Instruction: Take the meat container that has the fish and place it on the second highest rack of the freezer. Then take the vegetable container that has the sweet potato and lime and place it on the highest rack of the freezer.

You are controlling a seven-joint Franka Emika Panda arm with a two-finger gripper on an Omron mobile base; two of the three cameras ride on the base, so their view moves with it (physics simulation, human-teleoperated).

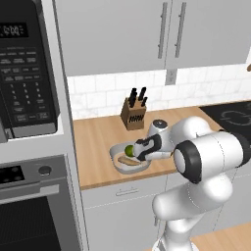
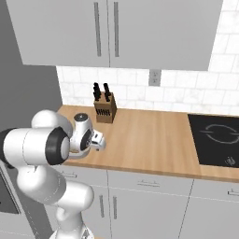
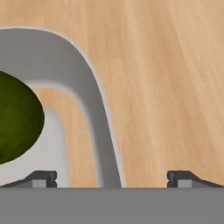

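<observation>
The vegetable container (image 1: 123, 168) is a pale-grey tray on the wooden counter, holding the bright-green lime (image 1: 129, 150) and the tan sweet potato (image 1: 126, 160). My gripper (image 1: 139, 155) hangs low over the tray's right side, open. In the hand view the gripper (image 3: 111, 177) straddles the tray's rim (image 3: 93, 109). One fingertip (image 3: 42, 178) is inside the tray near the lime (image 3: 16, 119), and the other is over bare counter (image 3: 170, 78). Nothing is held. The gripper (image 2: 99, 140) also shows in the right base view. The meat container, the fish and the freezer are out of view.
A knife block (image 1: 133, 113) stands behind the tray against the tiled wall. A black cooktop (image 2: 217, 139) lies to the right. A microwave (image 1: 24, 68) and an oven (image 1: 29, 206) fill the tall unit on the left. Wall cabinets hang overhead.
</observation>
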